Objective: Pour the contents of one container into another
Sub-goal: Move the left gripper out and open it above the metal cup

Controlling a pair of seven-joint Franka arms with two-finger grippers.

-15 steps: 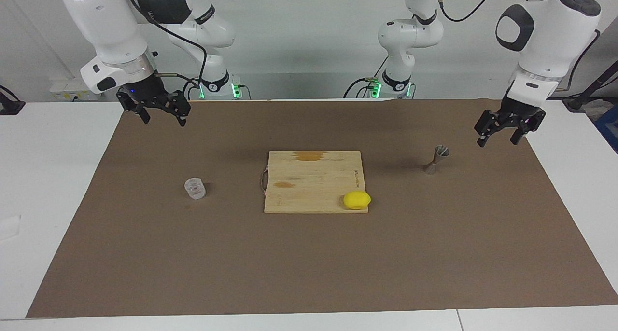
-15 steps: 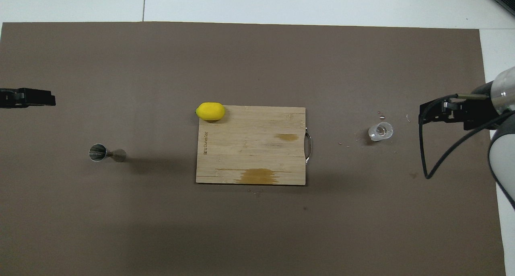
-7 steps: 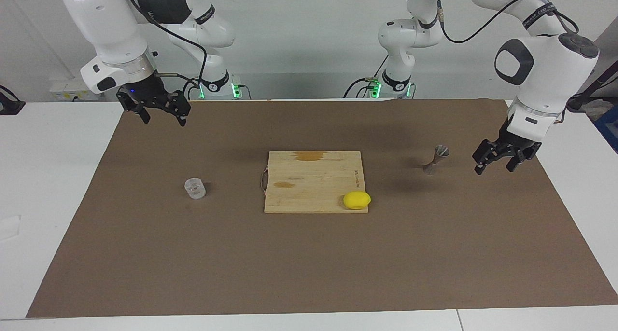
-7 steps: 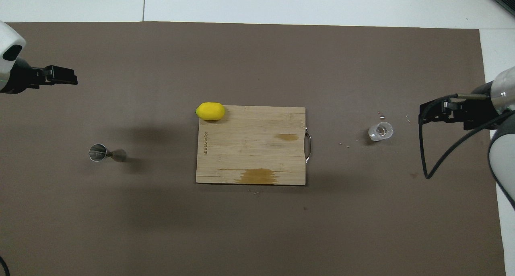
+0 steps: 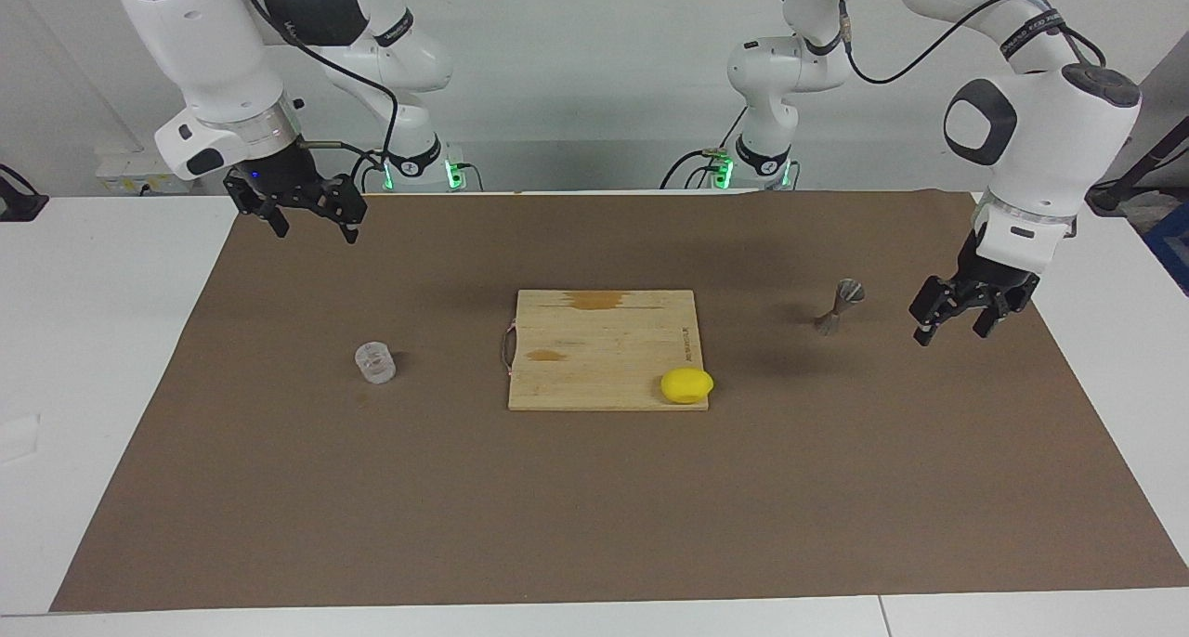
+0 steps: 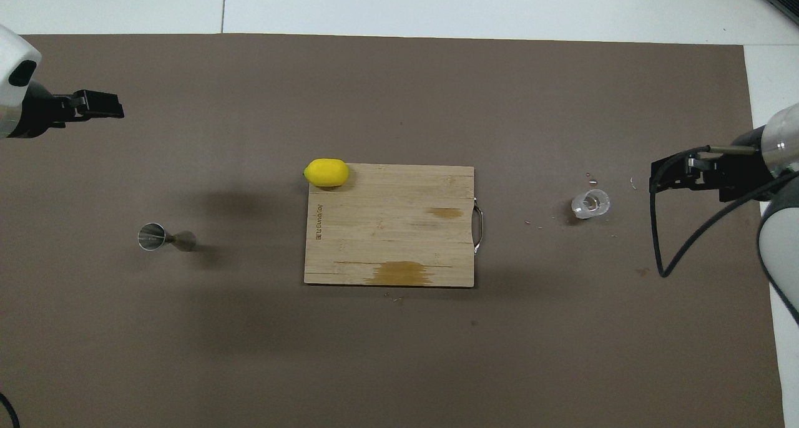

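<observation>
On the brown mat (image 5: 594, 507), the jigger (image 5: 839, 306) stands well below and off to one side of the spread, empty left gripper (image 5: 957, 326).

A plain brown mat (image 5: 594, 507) covers the white bench (image 5: 102, 340). The cutting board (image 5: 604, 349) is pale wood with straight grain, two darker amber stains and a small line of dark print along one edge. The lemon (image 5: 686, 385) is bright yellow. The glass cup (image 5: 375, 362) is clear and colourless. The jigger (image 5: 839, 306) is silvery grey. Both arms are white with dark grey joints, and the left end effector (image 5: 960, 323) and right end effector (image 5: 312, 226) are black
</observation>
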